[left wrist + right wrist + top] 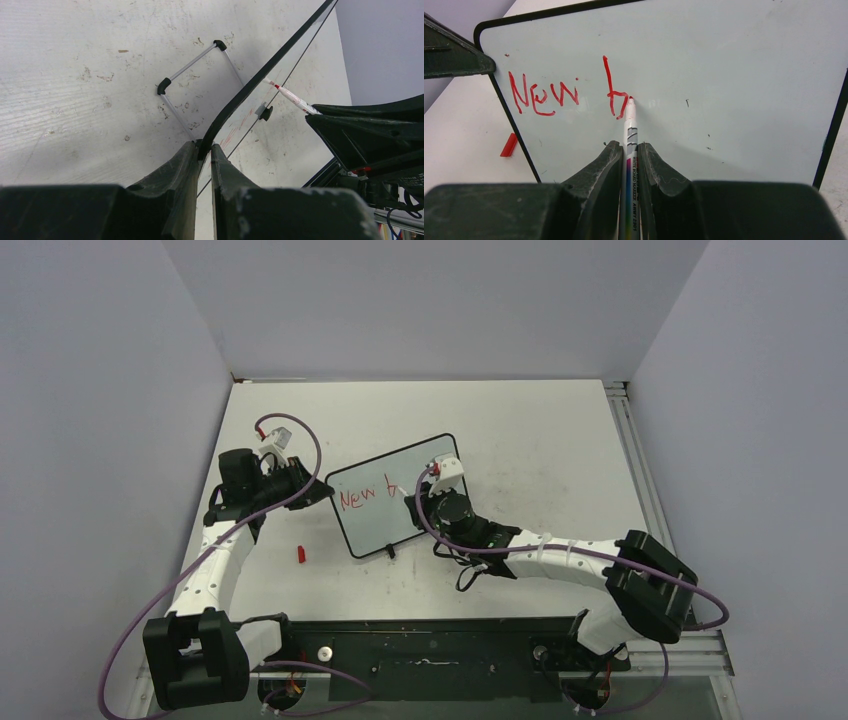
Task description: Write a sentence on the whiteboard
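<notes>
The whiteboard (385, 525) stands tilted in the middle of the table, with the red lettering "New b" (362, 496) on its upper line. My left gripper (318, 490) is shut on the board's left edge; the left wrist view shows the black frame (260, 77) pinched between the fingers (182, 165). My right gripper (428, 502) is shut on a white marker (630, 130). Its red tip touches the board (734, 75) at the end of the "b" in the lettering (544, 95). The marker also shows in the left wrist view (292, 97).
A red marker cap (300, 553) lies on the table left of the board's lower corner and also shows in the right wrist view (509, 145). The board's wire stand (192, 62) rests on the scuffed tabletop behind it. A metal rail (625, 440) runs along the table's right edge.
</notes>
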Motion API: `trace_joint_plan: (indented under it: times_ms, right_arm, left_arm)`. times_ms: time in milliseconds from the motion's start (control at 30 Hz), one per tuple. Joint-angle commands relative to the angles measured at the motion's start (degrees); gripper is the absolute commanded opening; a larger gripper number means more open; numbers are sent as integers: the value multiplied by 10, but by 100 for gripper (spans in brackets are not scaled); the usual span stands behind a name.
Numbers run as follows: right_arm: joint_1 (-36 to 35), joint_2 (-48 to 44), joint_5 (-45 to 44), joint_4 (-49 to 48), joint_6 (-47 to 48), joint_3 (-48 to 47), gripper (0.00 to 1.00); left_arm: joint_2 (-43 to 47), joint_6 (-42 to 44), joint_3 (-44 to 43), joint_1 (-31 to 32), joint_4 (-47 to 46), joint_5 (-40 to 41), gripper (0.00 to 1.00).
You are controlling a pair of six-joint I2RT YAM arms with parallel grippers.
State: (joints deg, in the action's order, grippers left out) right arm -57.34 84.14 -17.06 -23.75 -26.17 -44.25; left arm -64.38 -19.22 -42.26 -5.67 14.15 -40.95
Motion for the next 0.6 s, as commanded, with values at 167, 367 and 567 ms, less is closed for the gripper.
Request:
trace_joint_plan:
  times_ms: [167,367,567]
  right_arm:
    - [2,6,-8,-21,0,-16,5]
    - [5,2,-13,-10,-5,-7,5]
    - [7,-4,-22,-2,-8,-1,5]
  left_arm:
    - [8,3,-14,3,-7,-4,10]
    - [9,3,-13,3,-7,-4,10]
    - [10,3,-13,3,-7,-4,10]
